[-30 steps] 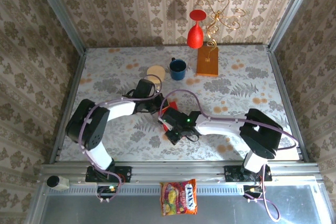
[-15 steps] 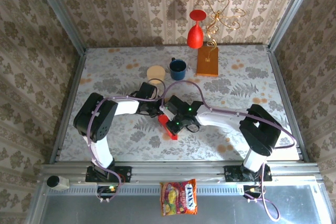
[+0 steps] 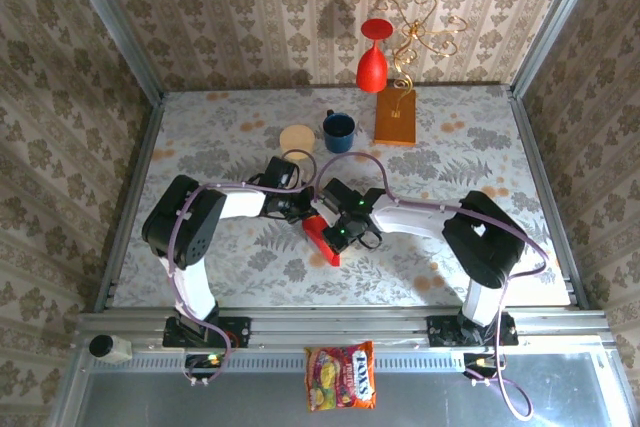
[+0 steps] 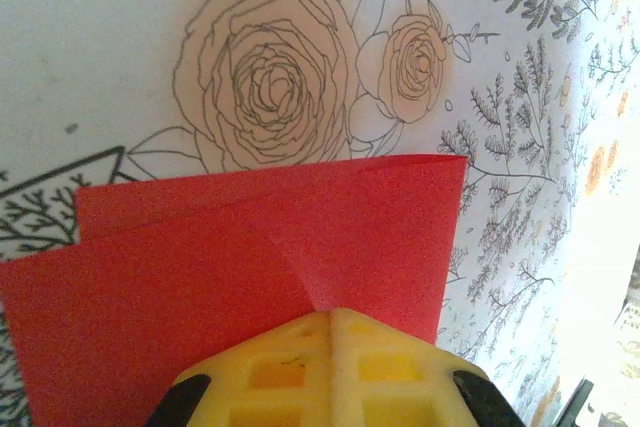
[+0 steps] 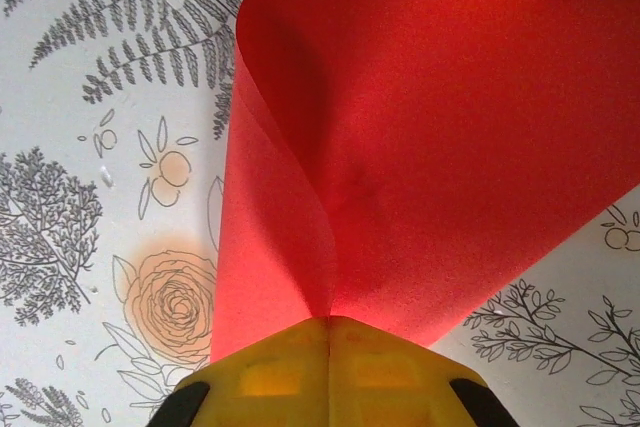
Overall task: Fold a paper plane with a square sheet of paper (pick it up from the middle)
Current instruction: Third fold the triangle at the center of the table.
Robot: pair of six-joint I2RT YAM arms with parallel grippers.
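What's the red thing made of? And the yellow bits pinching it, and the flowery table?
The red sheet looks like thin matte paper: it curls softly and holds a crease. The yellow fingers seem plastic or rubber, with moulded square pockets; which, I can't tell. The table cover looks like smooth printed vinyl or paper, with drawn roses.
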